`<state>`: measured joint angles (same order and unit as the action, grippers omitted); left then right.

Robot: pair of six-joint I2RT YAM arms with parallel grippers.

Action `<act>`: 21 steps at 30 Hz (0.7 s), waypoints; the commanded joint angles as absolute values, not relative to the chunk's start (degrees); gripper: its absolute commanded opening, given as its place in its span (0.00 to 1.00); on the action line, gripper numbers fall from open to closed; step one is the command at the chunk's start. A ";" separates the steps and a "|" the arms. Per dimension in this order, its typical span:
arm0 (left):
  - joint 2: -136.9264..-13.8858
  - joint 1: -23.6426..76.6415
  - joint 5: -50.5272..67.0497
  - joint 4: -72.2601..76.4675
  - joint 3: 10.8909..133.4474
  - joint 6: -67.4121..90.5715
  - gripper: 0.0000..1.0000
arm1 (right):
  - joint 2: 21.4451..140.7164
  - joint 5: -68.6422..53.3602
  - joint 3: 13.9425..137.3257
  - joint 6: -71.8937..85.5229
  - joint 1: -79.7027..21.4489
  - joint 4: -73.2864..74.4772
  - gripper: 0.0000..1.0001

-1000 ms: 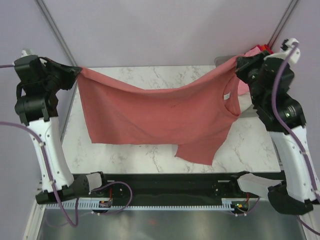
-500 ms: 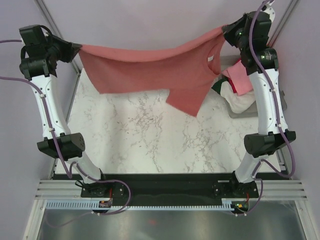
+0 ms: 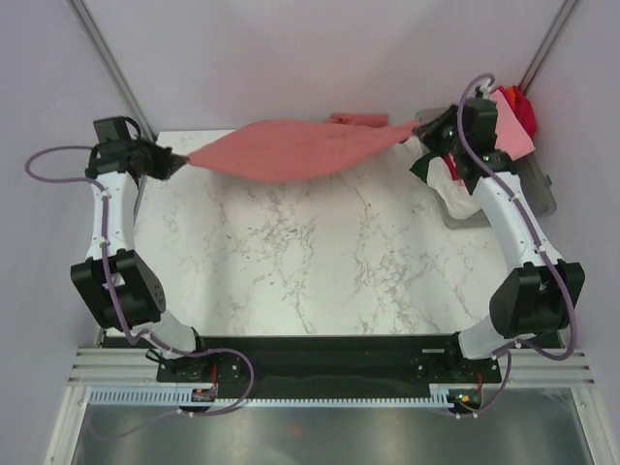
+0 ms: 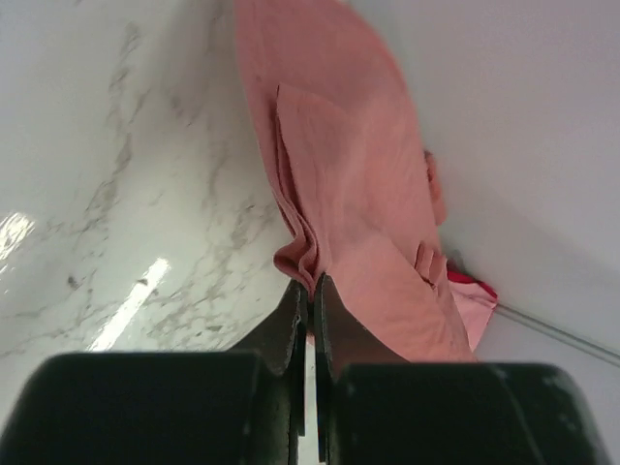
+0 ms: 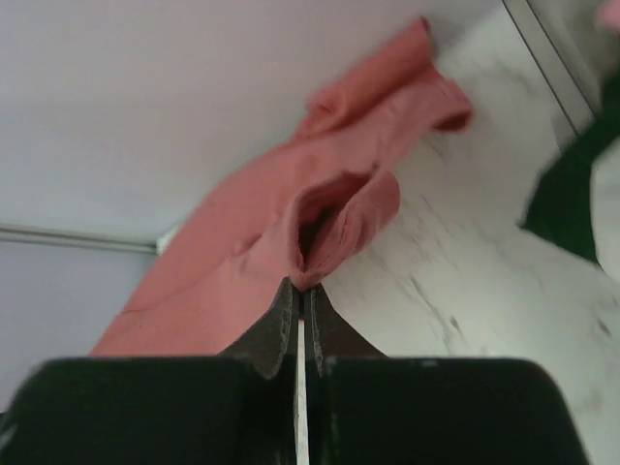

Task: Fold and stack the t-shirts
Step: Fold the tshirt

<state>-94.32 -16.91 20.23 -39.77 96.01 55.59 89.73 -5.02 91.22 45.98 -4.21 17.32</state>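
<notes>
Brick-red t-shirt dropped lower, along table far edge, L gripper & R gripper pinching its ends.

arms: white links, black joints | cables: purple | pincer fingers: black

A white marble-patterned table fills the middle of the room from where I stand. Out at two o'clock, a clear grey plastic tub sits at the table's edge. Pale lilac walls close off twelve o'clock, with a slanted metal pole at eleven and a second pole at one. At six o'clock a black rail runs along the table's near edge, with a white slotted cable duct just below it.
</notes>
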 commanded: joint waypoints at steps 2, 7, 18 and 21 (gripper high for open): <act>-83.87 -17.05 22.05 -25.78 77.20 52.03 0.02 | 79.04 -4.66 70.73 47.28 -4.04 7.32 0.00; -77.79 -17.05 22.51 -20.57 58.91 49.05 0.02 | 72.61 -4.22 56.36 46.06 -4.04 4.92 0.00; -60.67 -17.49 14.15 -25.83 39.22 44.74 0.02 | 53.98 -0.35 34.02 43.15 -4.04 12.21 0.00; -57.23 -17.49 13.45 -27.59 36.57 44.65 0.02 | 47.83 2.45 30.77 44.03 -4.13 16.16 0.00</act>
